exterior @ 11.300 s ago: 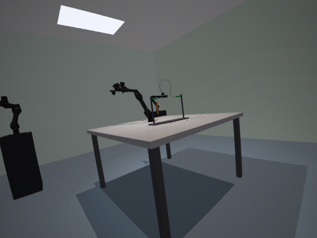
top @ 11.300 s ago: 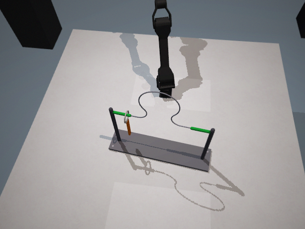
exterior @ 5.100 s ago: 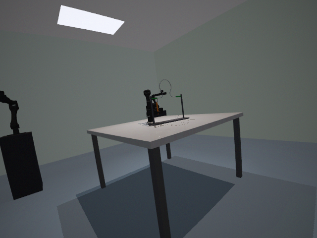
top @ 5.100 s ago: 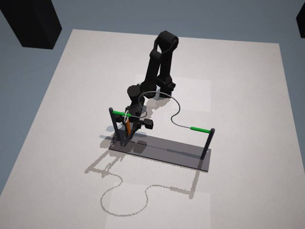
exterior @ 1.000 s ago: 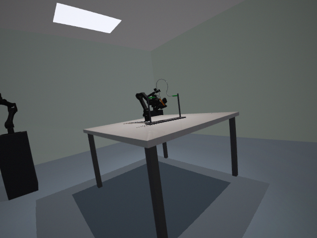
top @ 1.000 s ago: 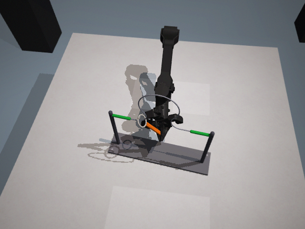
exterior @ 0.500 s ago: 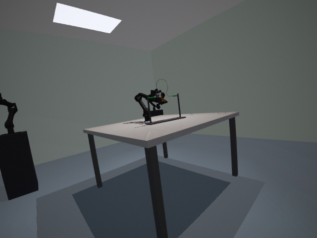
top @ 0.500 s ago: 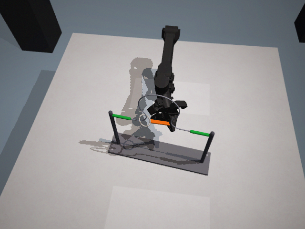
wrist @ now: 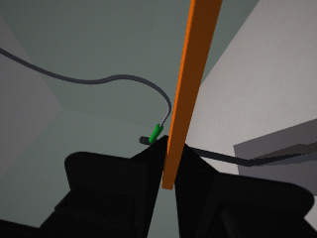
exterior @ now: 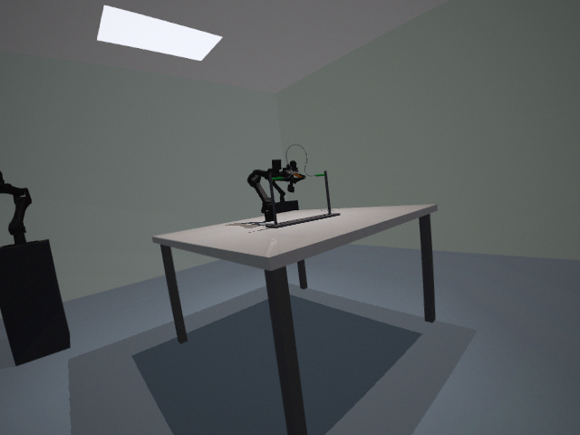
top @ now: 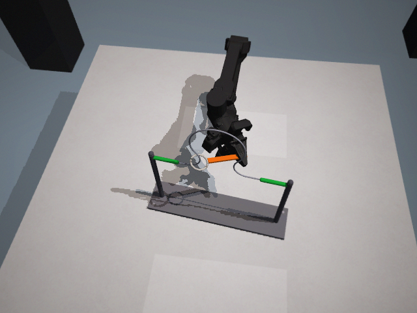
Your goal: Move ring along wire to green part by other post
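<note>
The pale ring point(top: 201, 169) is around the thin grey wire point(top: 211, 129) point(exterior: 295, 144) point(wrist: 89, 81), right of the left green part point(top: 165, 159) point(exterior: 278, 178) in the top view, where the loop begins to rise. Whether it touches the wire cannot be told. My gripper point(top: 240, 157) point(wrist: 170, 140) is shut on the far end of the orange handle point(top: 222, 158) point(wrist: 190, 74), which points right from the ring. In the top view the wire crosses in front of the gripper; the gap is unclear. The right green part point(top: 273, 182) point(exterior: 320, 175) point(wrist: 156, 134) is farther right.
The left post point(top: 156, 177) and right post point(top: 283, 203) point(exterior: 327, 194) stand on a grey base point(top: 269, 232) on the white table point(top: 84, 235). The wire's right bend lies close to the fingers in the top view. Another arm point(exterior: 20, 210) stands away from the table.
</note>
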